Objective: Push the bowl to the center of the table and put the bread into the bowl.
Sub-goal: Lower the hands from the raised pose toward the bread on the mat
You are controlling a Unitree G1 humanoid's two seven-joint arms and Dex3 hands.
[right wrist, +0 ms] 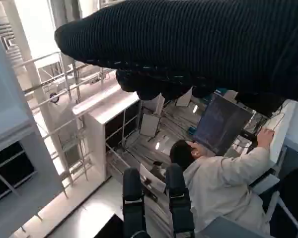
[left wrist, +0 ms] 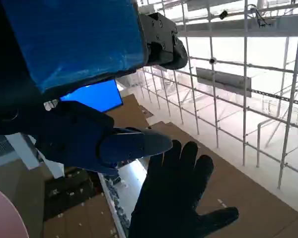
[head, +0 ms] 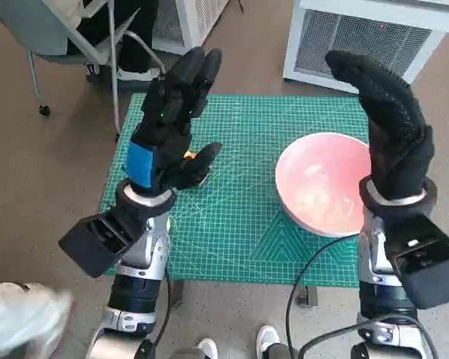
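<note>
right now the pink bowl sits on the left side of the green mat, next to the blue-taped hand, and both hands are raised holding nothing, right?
One thing is off: the pink bowl sits on the right side of the green mat, next to the gloved right hand, not the blue-taped left hand. The head view shows this. The rest stands: both hands are raised and hold nothing.
</note>
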